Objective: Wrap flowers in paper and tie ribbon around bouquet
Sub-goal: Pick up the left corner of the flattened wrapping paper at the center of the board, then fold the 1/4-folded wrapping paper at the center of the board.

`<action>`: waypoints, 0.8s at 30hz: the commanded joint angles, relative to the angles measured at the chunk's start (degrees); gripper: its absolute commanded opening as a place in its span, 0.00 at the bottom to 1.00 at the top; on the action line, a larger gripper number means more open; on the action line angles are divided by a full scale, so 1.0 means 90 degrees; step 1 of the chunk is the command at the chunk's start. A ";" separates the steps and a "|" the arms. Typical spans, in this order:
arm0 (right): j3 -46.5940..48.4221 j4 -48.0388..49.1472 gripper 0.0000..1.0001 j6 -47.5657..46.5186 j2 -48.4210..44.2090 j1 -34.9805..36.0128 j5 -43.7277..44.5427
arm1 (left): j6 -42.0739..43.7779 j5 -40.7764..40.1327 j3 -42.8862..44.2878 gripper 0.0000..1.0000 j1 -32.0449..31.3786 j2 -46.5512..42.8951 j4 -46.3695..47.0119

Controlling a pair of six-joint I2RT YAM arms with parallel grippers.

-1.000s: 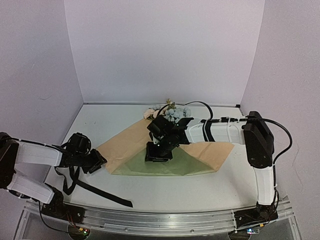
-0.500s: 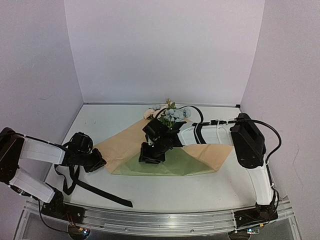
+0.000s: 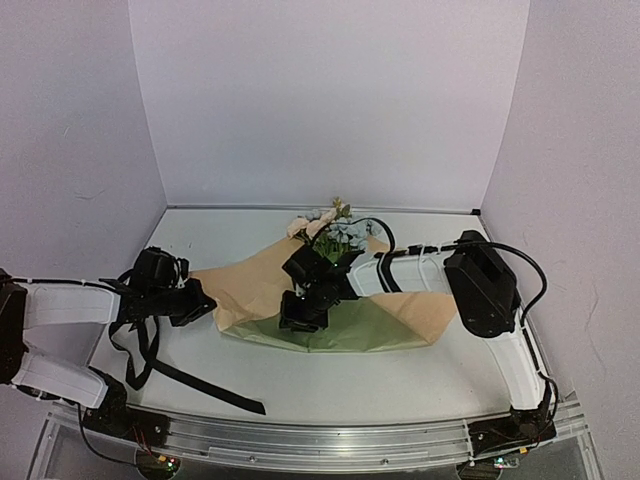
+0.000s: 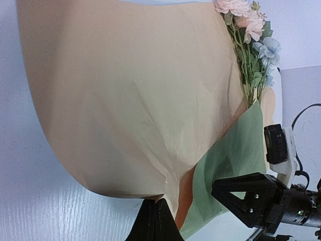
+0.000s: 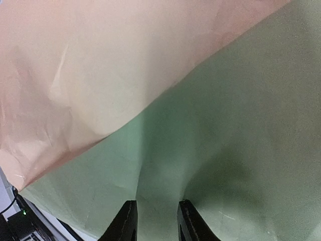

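- Paper [image 3: 250,285] edge pinched tight in left fingers [image 4: 150,223], flowers [image 4: 251,45] far beyond them.
- Right fingers [image 5: 123,221] slightly spread, tips pressing paper's green side.

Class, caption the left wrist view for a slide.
Left gripper pinches the edge of the paper; flowers lie at its far end.
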 commanded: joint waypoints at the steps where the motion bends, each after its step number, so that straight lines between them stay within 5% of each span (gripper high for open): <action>1: 0.0301 0.0018 0.30 -0.0181 0.0134 -0.0017 0.0170 | 0.0283 0.0320 0.0369 0.00 0.0042 -0.0187 -0.0291; 16: -0.0444 0.0612 0.31 -0.0412 -0.1104 0.0029 -0.0697 | 0.0324 0.0426 0.0612 0.00 0.0042 0.0035 -0.0605; 24: -0.1271 0.1431 0.23 0.0046 -0.1228 0.0126 -0.1051 | 0.0394 0.0435 0.0751 0.00 0.0038 0.0080 -0.0762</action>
